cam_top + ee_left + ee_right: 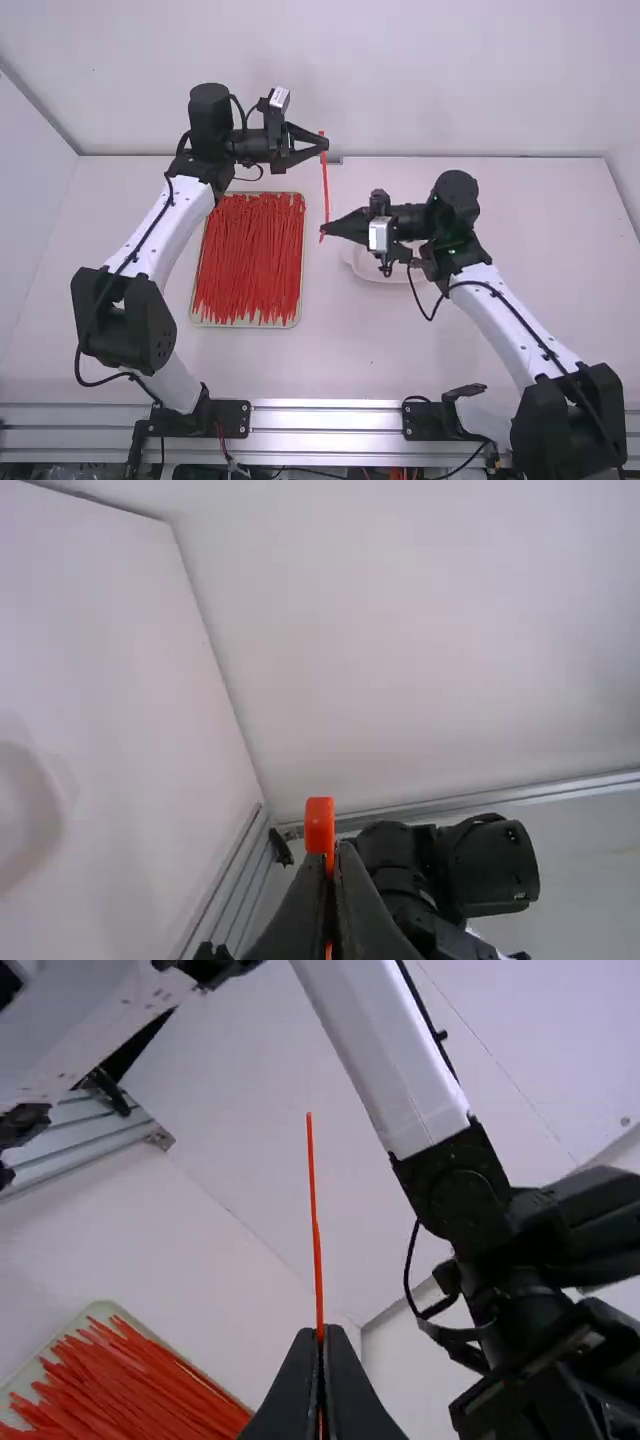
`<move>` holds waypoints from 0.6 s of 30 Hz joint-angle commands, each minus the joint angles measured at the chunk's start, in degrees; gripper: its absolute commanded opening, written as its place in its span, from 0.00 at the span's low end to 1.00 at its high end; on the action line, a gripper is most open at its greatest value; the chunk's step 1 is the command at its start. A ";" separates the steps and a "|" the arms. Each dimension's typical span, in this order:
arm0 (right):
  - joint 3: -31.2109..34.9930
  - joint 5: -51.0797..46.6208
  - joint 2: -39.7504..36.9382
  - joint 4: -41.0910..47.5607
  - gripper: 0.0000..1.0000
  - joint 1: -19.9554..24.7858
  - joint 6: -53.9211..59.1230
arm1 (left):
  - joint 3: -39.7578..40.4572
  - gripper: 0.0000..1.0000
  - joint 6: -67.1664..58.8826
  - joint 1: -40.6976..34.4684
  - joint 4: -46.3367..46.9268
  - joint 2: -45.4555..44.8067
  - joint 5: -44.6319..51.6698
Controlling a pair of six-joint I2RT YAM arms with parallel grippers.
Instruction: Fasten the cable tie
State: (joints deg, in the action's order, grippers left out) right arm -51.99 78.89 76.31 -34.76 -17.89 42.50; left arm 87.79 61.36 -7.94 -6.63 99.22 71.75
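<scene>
The 2 arms meet above the white surface (560, 230): the left arm (165, 225) rises steeply with its wrist turned right, and the right arm (500, 315) reaches up and left. A tray (245, 324) of red ties lies below (beside the left arm). The left hand (320, 143) is pinched shut on the far end of 1 tie (325, 185), and the right hand (324, 232) is clamped on its near end. The tie is held level between them.

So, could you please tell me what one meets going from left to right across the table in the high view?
Tray of red cable ties → single held cable tie → white dish.
</scene>
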 commanded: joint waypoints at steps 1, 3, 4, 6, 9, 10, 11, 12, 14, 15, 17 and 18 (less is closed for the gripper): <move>0.24 2.05 -0.76 -0.11 0.00 0.31 -2.54 | 0.92 0.02 -1.90 -0.26 0.02 -0.04 0.85; 0.26 1.88 -0.76 -1.46 0.00 0.26 -5.62 | 0.92 0.02 -1.90 -0.26 0.00 -0.04 0.87; 0.26 2.29 -0.76 -3.06 0.00 0.28 -8.02 | 0.92 0.02 -2.08 -0.26 0.00 -0.07 0.85; 0.26 2.19 -0.76 -6.01 0.00 0.28 -12.07 | 0.92 0.02 -4.02 -0.26 -0.35 -0.07 0.87; 0.26 -0.44 -0.76 -16.00 0.00 0.07 -28.41 | 0.92 0.02 -8.90 -0.26 -2.43 -0.07 2.23; 0.26 -2.01 -0.76 -18.14 0.00 -0.24 -32.52 | 0.92 0.02 -10.25 -0.26 -3.50 -0.07 2.64; 0.26 -4.02 -0.76 -19.87 0.00 -0.55 -36.37 | 0.92 0.02 -11.13 -0.26 -4.48 -0.07 2.93; 0.26 -7.63 -0.76 -22.49 0.00 -1.07 -42.71 | 0.92 0.02 -12.85 -0.26 -6.03 -0.07 3.39; 0.26 -11.13 -0.76 -24.68 0.00 -1.42 -48.24 | 0.92 0.02 -15.06 -0.26 -8.17 -0.07 4.07; 0.26 -14.10 -0.76 -26.16 0.00 -1.44 -53.53 | 0.92 0.02 -17.79 -0.26 -10.86 -0.07 4.55; 0.26 -18.80 -0.76 -26.93 0.00 -1.14 -62.97 | 0.92 0.02 -23.58 -0.26 -14.86 -0.07 4.00; 0.26 -19.50 -0.76 -26.82 0.00 -1.14 -64.92 | 0.92 0.02 -24.41 -0.26 -15.54 -0.07 3.80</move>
State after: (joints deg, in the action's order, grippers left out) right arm -51.99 66.89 76.31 -61.34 -19.27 -6.20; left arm 87.79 44.80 -7.94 -20.88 99.22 74.50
